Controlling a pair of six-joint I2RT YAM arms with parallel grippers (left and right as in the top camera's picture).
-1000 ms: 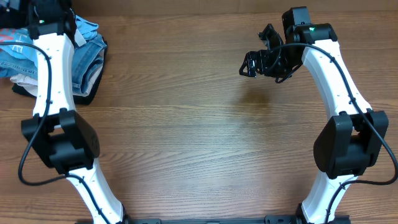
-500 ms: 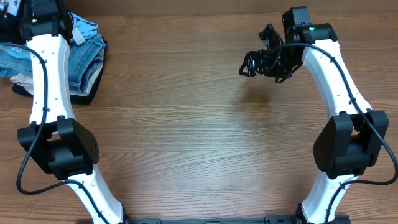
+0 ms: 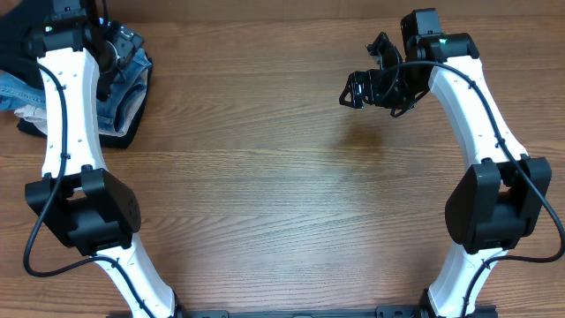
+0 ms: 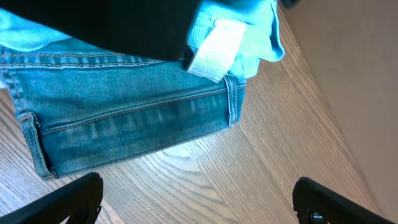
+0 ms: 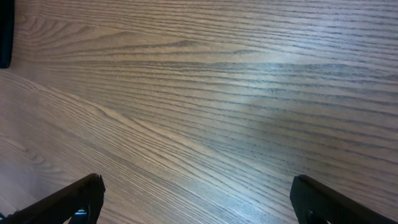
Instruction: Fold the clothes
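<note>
Left wrist view: the left pincer [image 4: 198, 202] stands wide. Both fingertips sit at the lower frame edge, and only bare counter [image 4: 280, 143] shows between them. The black T-shirt [image 4: 112, 22] lies at 12 o'clock from this pincer, across the top of the frame and over the jeans [image 4: 124, 118]. A white label [image 4: 217, 48] sits where the black fabric meets the light blue T-shirt [image 4: 252, 28], toward 1 o'clock. The black T-shirt is bunched, so no long axis can be read. The jeans hem runs roughly from 9 to 3 o'clock and lies between the pincer and the black T-shirt.

Right wrist view: the right pincer [image 5: 196, 202] is also wide and holds nothing. Only wood grain lies beneath it.

Overhead view: the pile of clothes occupies the 10 o'clock corner of the counter, under the left arm. The right arm hangs near 1 o'clock, well apart from the pile. The left arm is therefore the nearer one. The coming move probably calls for the left pincer to advance toward 12 o'clock and close on the black fabric alone, clear of the denim.

Change from the earlier overhead frames: black fabric now fills the far-left corner where light blue fabric showed. The left wrist has shifted over the pile. The right arm has not moved.
</note>
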